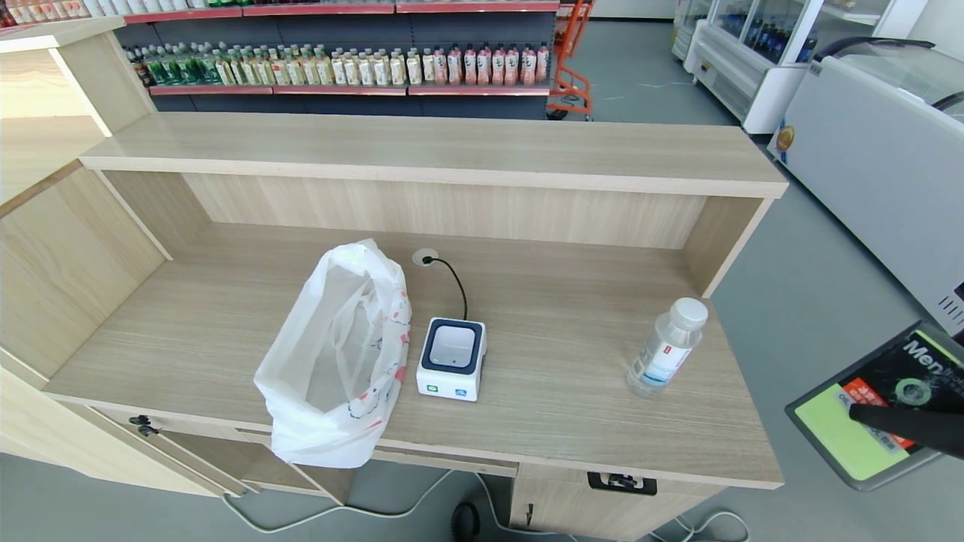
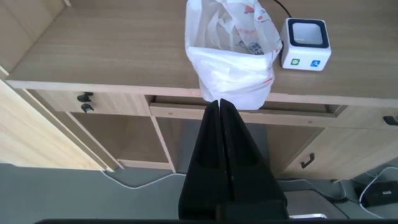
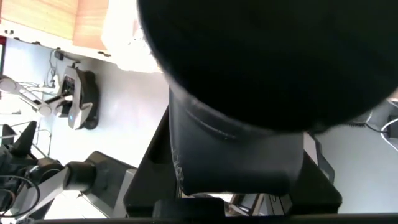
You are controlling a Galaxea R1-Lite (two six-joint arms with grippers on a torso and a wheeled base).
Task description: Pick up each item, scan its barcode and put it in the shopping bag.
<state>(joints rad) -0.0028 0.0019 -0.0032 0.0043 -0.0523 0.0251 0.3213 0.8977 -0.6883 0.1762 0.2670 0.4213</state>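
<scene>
The counter is walled on its left and along the back by a raised ledge. It is open along the near edge and at the near part of its right side. A stretch of bare wood lies between the scanner and the water bottle. The shopping bag stands at the near left, just left of the scanner, with its mouth open upward and its bottom sagging over the near edge. The bottle stands upright toward the right, well apart from both. The right claw hangs off the counter's right side, clamped on a flat pack — dark with a green panel — held face up, to the right of the bottle and nearer. The frame edge cuts off the pack's right part, and in the right wrist view a dark mass up close hides the fingers. The left claw sits above and in front of the near edge, fingers pressed together, pointing at the bag's overhang. The scanner's cable runs to a hole farther back.
</scene>
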